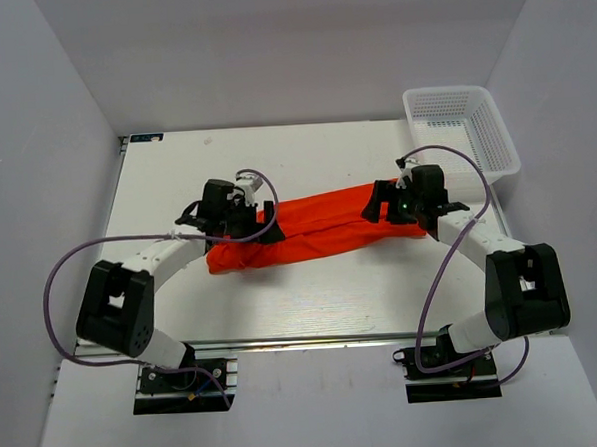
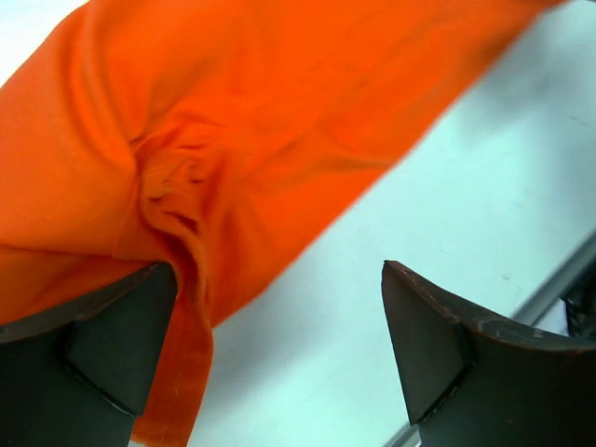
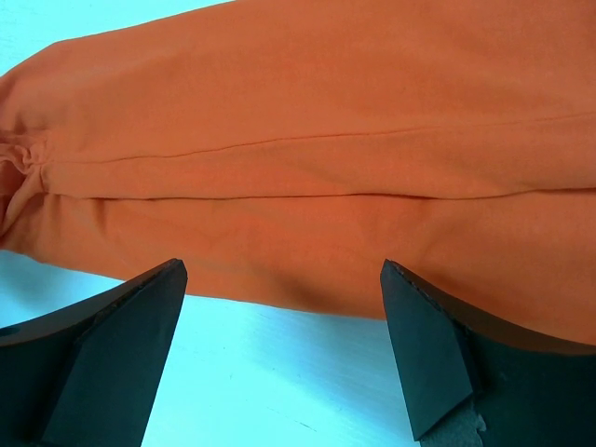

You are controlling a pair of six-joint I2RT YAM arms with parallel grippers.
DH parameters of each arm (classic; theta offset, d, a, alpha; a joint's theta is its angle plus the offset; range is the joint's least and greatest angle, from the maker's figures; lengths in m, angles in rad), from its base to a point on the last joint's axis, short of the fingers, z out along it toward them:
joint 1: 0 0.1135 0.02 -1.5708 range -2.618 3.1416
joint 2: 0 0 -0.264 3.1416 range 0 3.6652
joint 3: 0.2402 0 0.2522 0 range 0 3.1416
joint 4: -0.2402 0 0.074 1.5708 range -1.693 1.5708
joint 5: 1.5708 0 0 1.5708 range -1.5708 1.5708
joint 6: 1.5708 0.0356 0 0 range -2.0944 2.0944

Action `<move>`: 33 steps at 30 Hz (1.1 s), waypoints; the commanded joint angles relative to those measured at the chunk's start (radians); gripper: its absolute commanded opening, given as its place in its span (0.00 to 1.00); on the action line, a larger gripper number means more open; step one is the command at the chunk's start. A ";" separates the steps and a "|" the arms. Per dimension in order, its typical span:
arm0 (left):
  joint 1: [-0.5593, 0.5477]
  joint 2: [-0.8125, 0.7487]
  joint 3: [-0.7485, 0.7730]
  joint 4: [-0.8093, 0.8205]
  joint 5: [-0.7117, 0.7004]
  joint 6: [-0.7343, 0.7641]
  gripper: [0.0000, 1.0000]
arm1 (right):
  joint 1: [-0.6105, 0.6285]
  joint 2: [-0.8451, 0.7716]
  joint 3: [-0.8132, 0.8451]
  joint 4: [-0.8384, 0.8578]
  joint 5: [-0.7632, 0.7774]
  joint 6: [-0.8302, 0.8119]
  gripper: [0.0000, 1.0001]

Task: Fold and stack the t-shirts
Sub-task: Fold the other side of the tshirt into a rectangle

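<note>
The orange-red t-shirt [image 1: 314,233] lies as a long, narrow folded band across the middle of the white table [image 1: 313,308]. My left gripper [image 1: 265,223] stands open at the band's left end. In the left wrist view the bunched t-shirt [image 2: 233,140] fills the upper left, and a hem strip runs down beside the left finger of the gripper [image 2: 279,270]. My right gripper [image 1: 379,201] is open at the band's right end. In the right wrist view the t-shirt [image 3: 307,158] lies flat with a lengthwise seam, its near edge between the open fingers of the gripper [image 3: 284,267].
A white mesh basket [image 1: 464,125] stands at the table's far right corner. White walls enclose the table on three sides. Purple cables loop off both arms above the table's near half.
</note>
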 commanded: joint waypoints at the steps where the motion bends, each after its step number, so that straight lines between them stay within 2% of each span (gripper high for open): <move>1: -0.040 -0.099 -0.043 0.052 0.078 -0.019 1.00 | -0.006 -0.024 -0.012 0.026 0.003 0.000 0.90; 6: -0.082 -0.007 -0.073 0.072 0.123 -0.019 1.00 | -0.004 -0.026 -0.012 0.029 -0.010 0.000 0.90; 9: -0.111 0.059 -0.058 0.072 0.089 -0.029 1.00 | -0.003 -0.035 -0.018 0.032 -0.008 0.000 0.90; 12: -0.134 0.068 -0.015 0.001 0.011 -0.029 1.00 | -0.006 -0.043 -0.024 0.028 -0.008 -0.003 0.90; 18: -0.123 -0.085 0.028 -0.147 -0.314 -0.055 1.00 | 0.004 -0.080 -0.033 0.031 -0.020 -0.031 0.90; 23: -0.112 -0.246 0.058 -0.230 -0.675 -0.146 1.00 | 0.022 -0.090 -0.025 0.023 -0.017 -0.040 0.90; 27: -0.094 -0.266 0.069 -0.361 -0.811 -0.245 1.00 | 0.025 -0.090 -0.030 0.023 0.036 -0.042 0.90; 31: -0.071 -0.266 -0.001 -0.366 -0.798 -0.257 0.88 | 0.027 -0.072 -0.033 0.023 0.050 -0.037 0.90; 32: -0.056 -0.266 -0.029 -0.335 -0.785 -0.257 0.82 | 0.027 -0.072 -0.030 -0.006 0.049 -0.031 0.90; 33: -0.055 -0.266 -0.038 -0.326 -0.775 -0.257 0.82 | 0.028 -0.070 -0.032 -0.008 0.049 -0.031 0.90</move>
